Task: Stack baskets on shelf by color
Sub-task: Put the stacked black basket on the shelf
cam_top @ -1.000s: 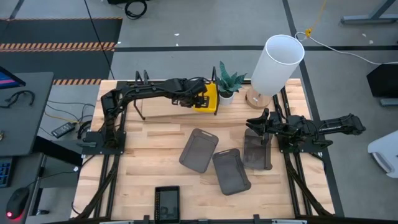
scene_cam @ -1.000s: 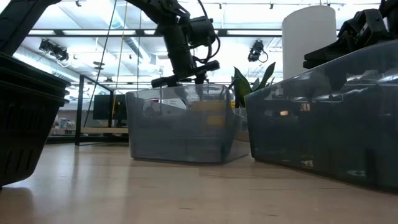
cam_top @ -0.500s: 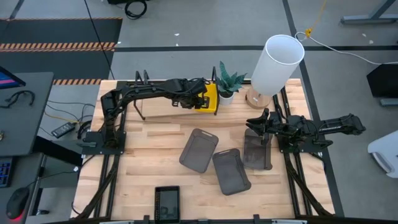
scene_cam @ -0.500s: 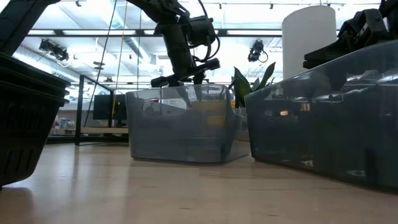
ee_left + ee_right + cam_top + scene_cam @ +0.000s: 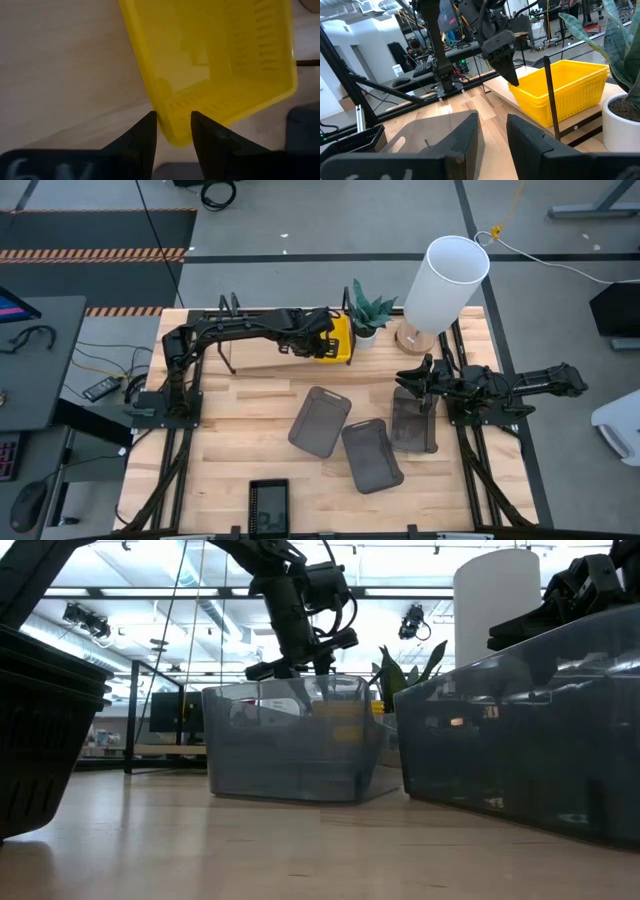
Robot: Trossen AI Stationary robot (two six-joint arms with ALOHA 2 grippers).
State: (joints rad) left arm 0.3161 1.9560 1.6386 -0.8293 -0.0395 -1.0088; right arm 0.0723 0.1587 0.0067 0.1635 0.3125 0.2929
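Stacking by colour is under way at the shelf (image 5: 270,356), where the left gripper (image 5: 174,131) sits at the corner rim of the yellow baskets (image 5: 336,338). In the left wrist view its jaws stand slightly apart on either side of that rim; whether they pinch the plastic or merely straddle it cannot be told. The right wrist view shows the yellow baskets (image 5: 563,92) nested in a stack on the shelf plank, hard against a black end post, with the potted plant (image 5: 366,312) just beyond. Judged from this, the step in hand is seating or releasing the top yellow basket on its pile.

The right gripper (image 5: 413,379) hovers over the far end of one smoky grey basket (image 5: 414,424); its jaws are apart and hold nothing, as the right wrist view shows bare worktop (image 5: 240,430) between them. Two further grey baskets (image 5: 320,420) (image 5: 371,455) lie on the worktop well short of the left jaws, and a small black basket (image 5: 268,505) rests at the worktop's front edge.

The next move probably calls for the left jaws to free the yellow rim and lift straight away without dragging the pile. The grey baskets then need gathering. The right jaws, already above a grey rim, would have to descend and close on the thin wall.
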